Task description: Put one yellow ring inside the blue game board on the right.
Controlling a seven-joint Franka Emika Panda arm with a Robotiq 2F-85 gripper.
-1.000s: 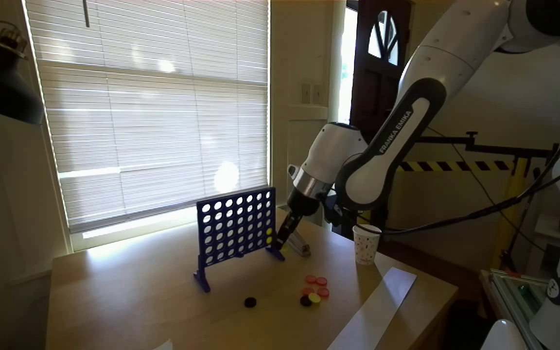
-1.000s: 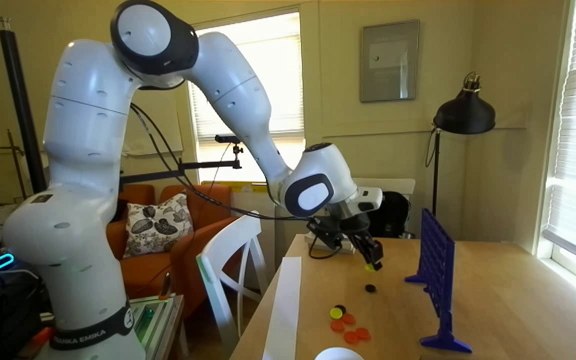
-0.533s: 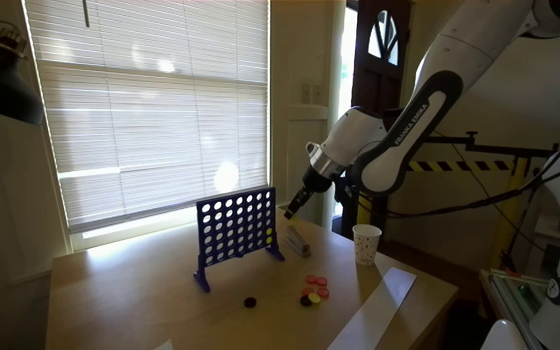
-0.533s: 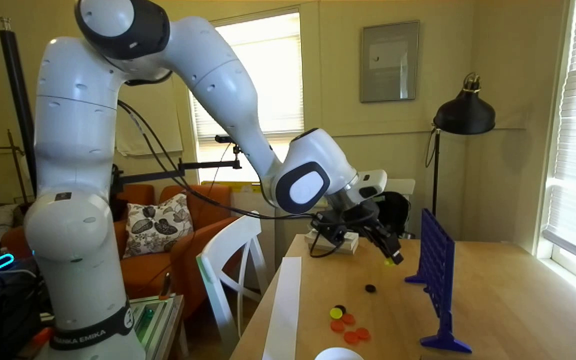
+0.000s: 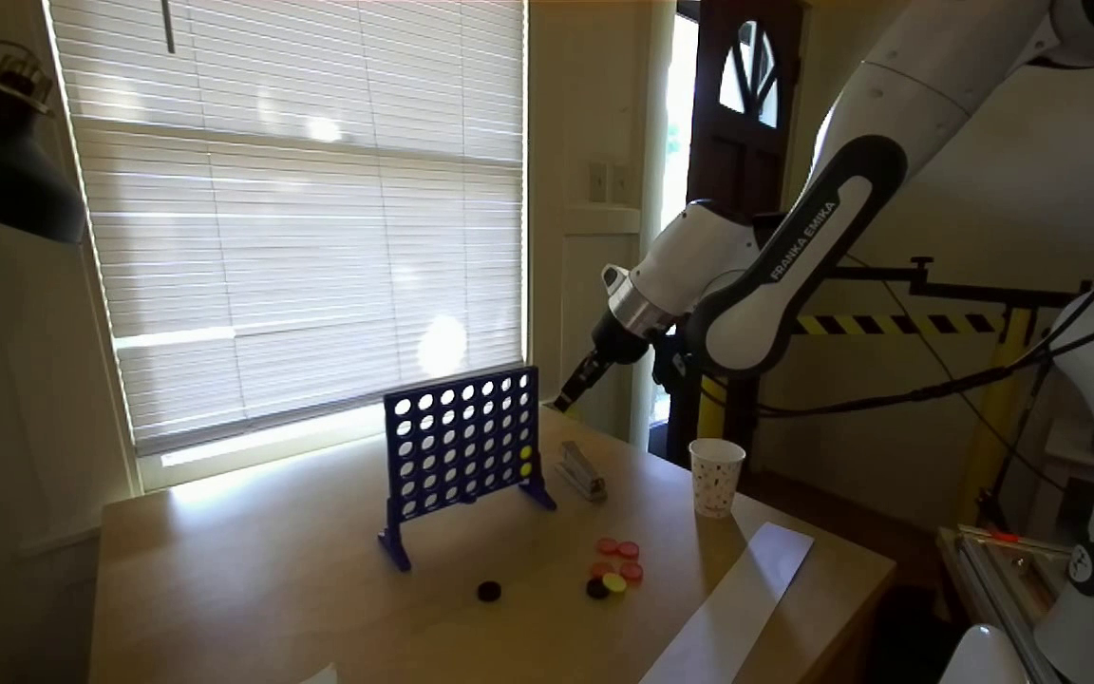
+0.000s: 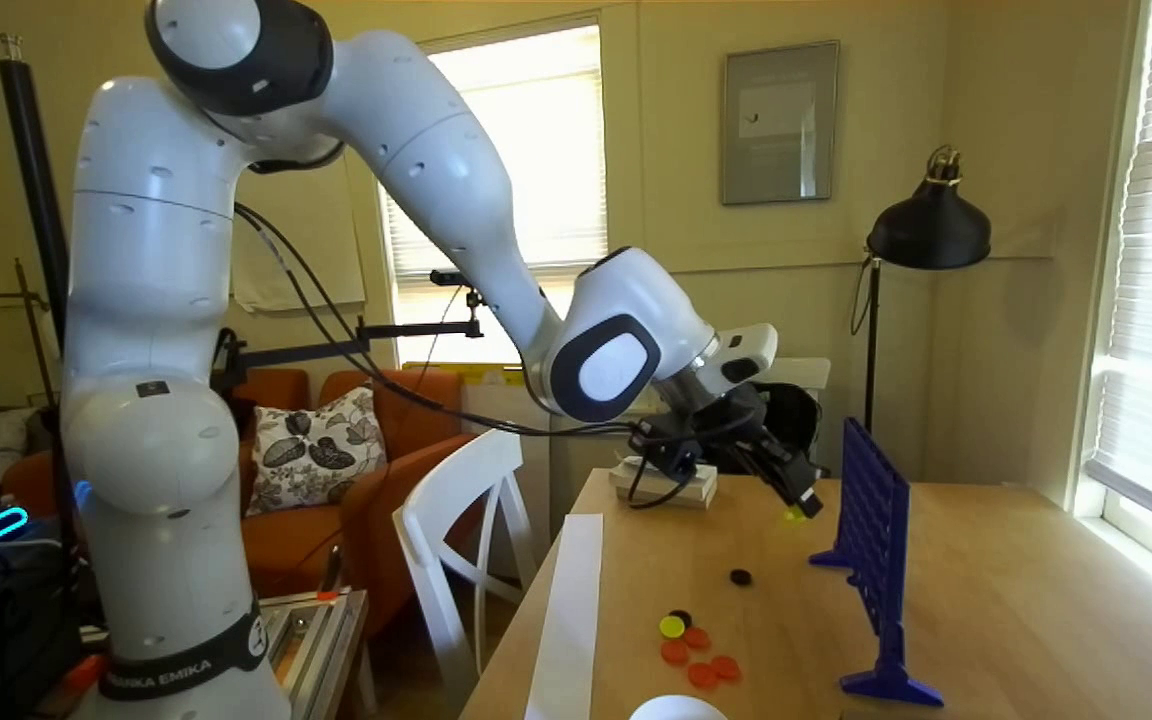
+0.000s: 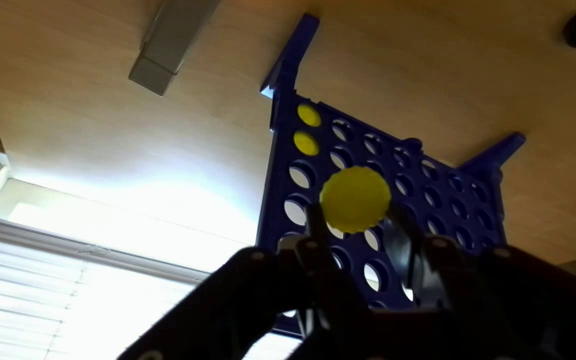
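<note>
Between the tool's [image 7: 355, 216] fingertips [image 7: 315, 224] sits a yellow disc [image 7: 355, 196].

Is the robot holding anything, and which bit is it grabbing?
Yes, a yellow disc, by its edge: the gripper pinches it from opposite sides, leaving much of its face sticking out.

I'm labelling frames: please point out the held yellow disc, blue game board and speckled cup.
Yellow disc [image 7: 355, 200], wrist view: middle of its flat face.
Blue game board [image 6: 868, 522], in an exterior view: grid face.
Speckled cup [image 5: 716, 482], in an exterior view: outer wall.
</note>
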